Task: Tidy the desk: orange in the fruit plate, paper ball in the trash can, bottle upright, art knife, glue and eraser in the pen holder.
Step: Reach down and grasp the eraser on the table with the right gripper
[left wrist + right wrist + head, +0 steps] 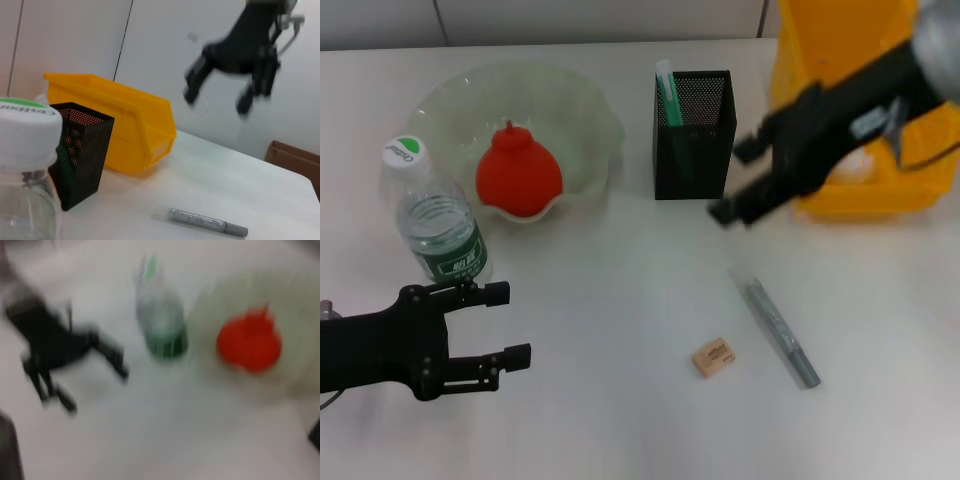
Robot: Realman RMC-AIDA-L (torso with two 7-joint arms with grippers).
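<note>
The right gripper (737, 180) hangs above the table between the pen holder (693, 135) and the trash can (860, 170), its two fingers spread wide with nothing between them. The left gripper (508, 323) sits low at the near left, also wide and empty, just in front of the bottle (435, 215), which stands upright with its white cap on. The orange (518, 172) rests in the fruit plate (582, 110) behind the bottle. The glue (668, 90) stands inside the pen holder, white cap up. The art knife (778, 328) lies flat on the table (620, 420) at the near right, and the eraser (713, 357) lies near it, to its left, apart from it
</note>
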